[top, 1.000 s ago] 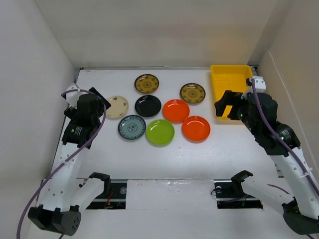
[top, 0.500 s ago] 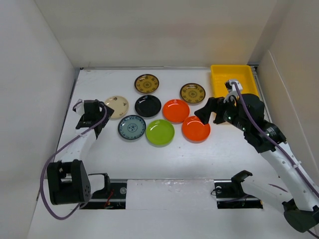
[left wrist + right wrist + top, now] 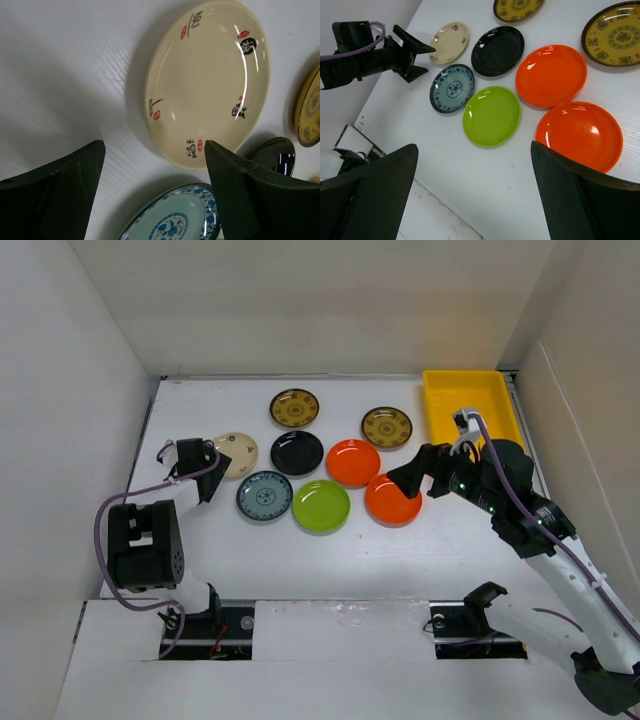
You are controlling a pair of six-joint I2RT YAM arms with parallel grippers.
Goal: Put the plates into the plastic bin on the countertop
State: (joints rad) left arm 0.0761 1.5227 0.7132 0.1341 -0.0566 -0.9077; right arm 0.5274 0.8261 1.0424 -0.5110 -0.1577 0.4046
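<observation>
Eight plates lie on the countertop [image 3: 300,555]: two brown-gold [image 3: 294,408] [image 3: 387,427], black [image 3: 297,452], cream [image 3: 236,454], blue-grey [image 3: 264,496], lime green [image 3: 321,506] and two orange [image 3: 353,462] [image 3: 393,499]. The yellow plastic bin [image 3: 468,405] stands empty at the back right. My left gripper [image 3: 212,468] is open and empty, low beside the cream plate [image 3: 207,82] and the blue-grey plate [image 3: 175,220]. My right gripper [image 3: 408,478] is open and empty above the near orange plate [image 3: 579,135], with the lime plate [image 3: 491,115] ahead of it.
White walls enclose the countertop on the left, back and right. The left arm's elbow and base [image 3: 145,545] sit folded low at the near left. The table's front edge [image 3: 395,170] shows in the right wrist view.
The right gripper moved left from the bin to above the near orange plate. The left arm folded down, and its gripper now sits low by the cream plate.
</observation>
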